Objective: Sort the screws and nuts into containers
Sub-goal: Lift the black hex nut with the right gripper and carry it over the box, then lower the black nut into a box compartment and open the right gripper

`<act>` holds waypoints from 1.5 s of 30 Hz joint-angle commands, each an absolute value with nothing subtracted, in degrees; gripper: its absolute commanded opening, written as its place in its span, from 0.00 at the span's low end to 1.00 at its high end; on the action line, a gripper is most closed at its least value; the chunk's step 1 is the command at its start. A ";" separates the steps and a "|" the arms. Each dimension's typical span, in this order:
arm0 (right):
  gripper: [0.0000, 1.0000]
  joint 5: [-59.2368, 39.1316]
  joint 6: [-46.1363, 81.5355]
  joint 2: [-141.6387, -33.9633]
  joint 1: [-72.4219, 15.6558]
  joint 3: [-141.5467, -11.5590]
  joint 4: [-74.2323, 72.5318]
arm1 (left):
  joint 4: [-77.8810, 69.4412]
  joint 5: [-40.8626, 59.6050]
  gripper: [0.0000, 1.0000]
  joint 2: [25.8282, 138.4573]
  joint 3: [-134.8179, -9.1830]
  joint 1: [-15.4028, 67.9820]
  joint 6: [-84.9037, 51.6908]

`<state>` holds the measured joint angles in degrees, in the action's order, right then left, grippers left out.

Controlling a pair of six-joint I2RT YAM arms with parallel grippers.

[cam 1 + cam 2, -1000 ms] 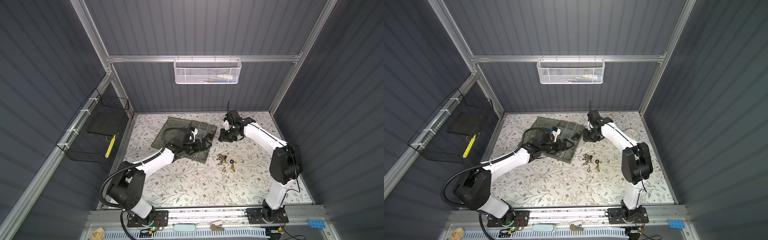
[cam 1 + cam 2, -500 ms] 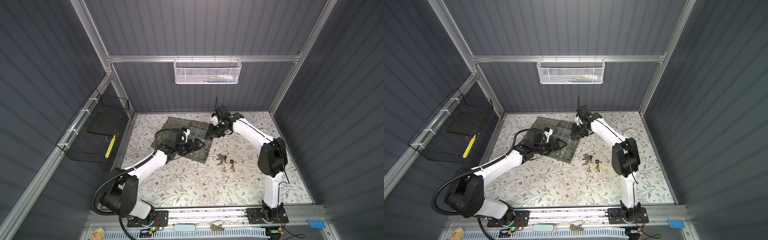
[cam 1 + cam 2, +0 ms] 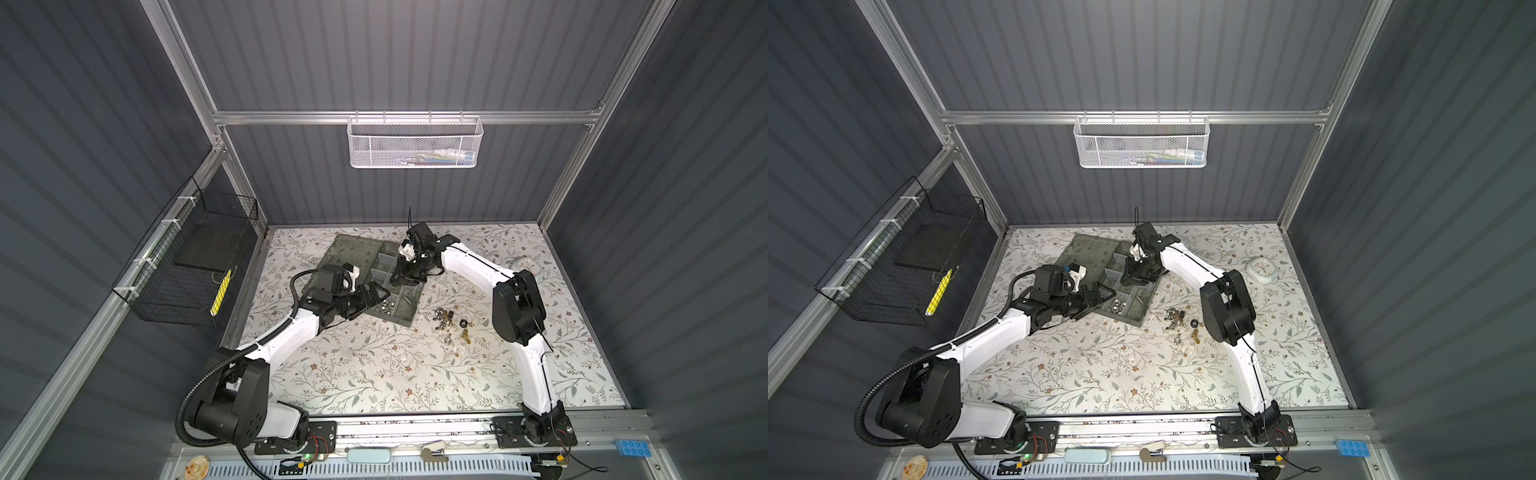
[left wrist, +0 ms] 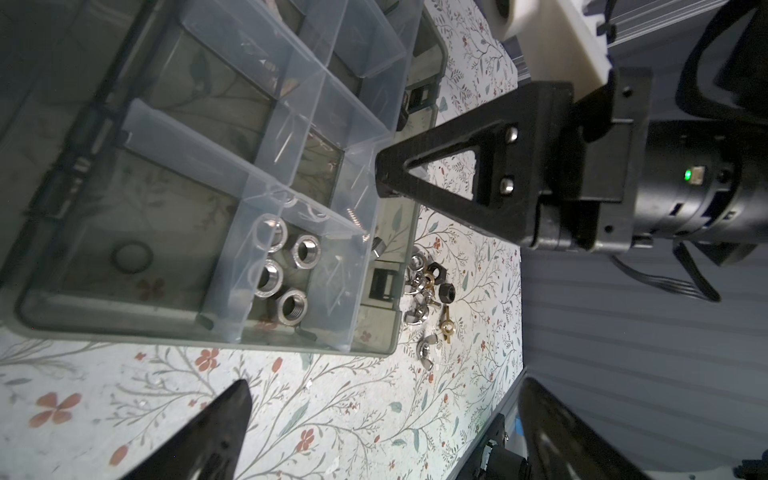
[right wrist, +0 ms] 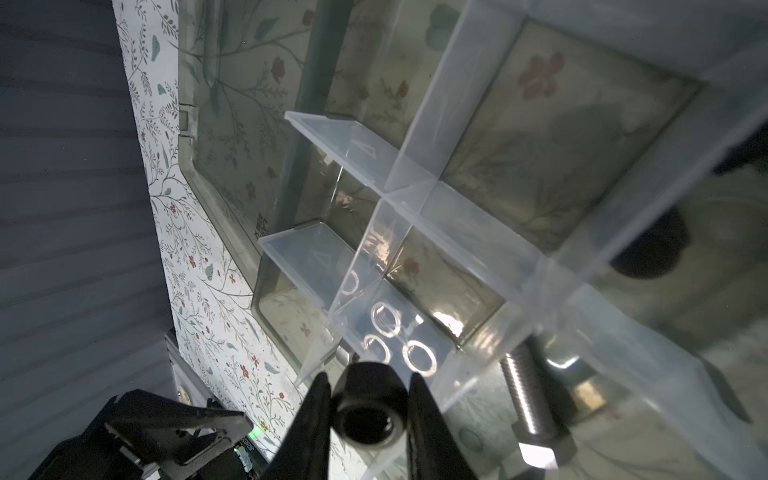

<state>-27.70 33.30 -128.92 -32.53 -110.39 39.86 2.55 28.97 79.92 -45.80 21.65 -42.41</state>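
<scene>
The grey-green organiser box (image 3: pixel 400 319) (image 3: pixel 1133 319) lies open, and its pale dividers form the containers. My right gripper (image 5: pixel 370 380) (image 3: pixel 405 276) (image 3: pixel 1134 277) is shut on a black nut (image 5: pixel 370 401) and hovers just above the dividers. Several silver nuts (image 4: pixel 282 270) (image 5: pixel 417 355) sit in one near compartment. A silver screw (image 5: pixel 525 395) lies in the compartment beside it. My left gripper (image 4: pixel 386 415) (image 3: pixel 376 291) (image 3: pixel 1102 293) stands open and empty at the box's near left edge. Loose screws and nuts (image 3: pixel 451 326) (image 3: pixel 1179 324) are piled right of the box.
A round white clock-faced object (image 3: pixel 525 266) (image 3: pixel 1262 270) rests at the far right of the floral table. A white mesh basket (image 3: pixel 415 143) hangs on the back wall and a black wire basket (image 3: pixel 187 270) on the left wall. The right gripper's finger (image 4: pixel 440 139) reaches over the box's right rim.
The right gripper has moved left from beside the box to over its compartments. The left gripper has drawn back a little towards the box's left edge.
</scene>
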 commanded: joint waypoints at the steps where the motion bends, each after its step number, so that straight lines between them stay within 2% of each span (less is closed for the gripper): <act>1: 0.28 -29.44 34.92 -130.25 -32.74 -111.97 38.52 | 2.02 30.78 1.00 78.49 -44.66 21.36 -42.01; 10: 0.35 -29.77 35.29 -132.27 -32.84 -111.34 37.94 | 1.85 30.94 1.00 78.66 -44.69 21.36 -42.61; 28: 0.44 -29.53 34.20 -128.80 -32.46 -111.58 38.58 | 3.78 30.15 1.00 77.17 -46.85 21.61 -42.68; 41: 0.59 -26.62 32.94 -121.08 -31.39 -108.63 39.59 | 3.82 26.93 1.00 77.76 -49.29 26.97 -43.14; 45: 0.70 -25.08 32.37 -116.58 -29.95 -103.44 38.43 | 3.71 25.52 1.00 78.46 -50.02 29.70 -43.29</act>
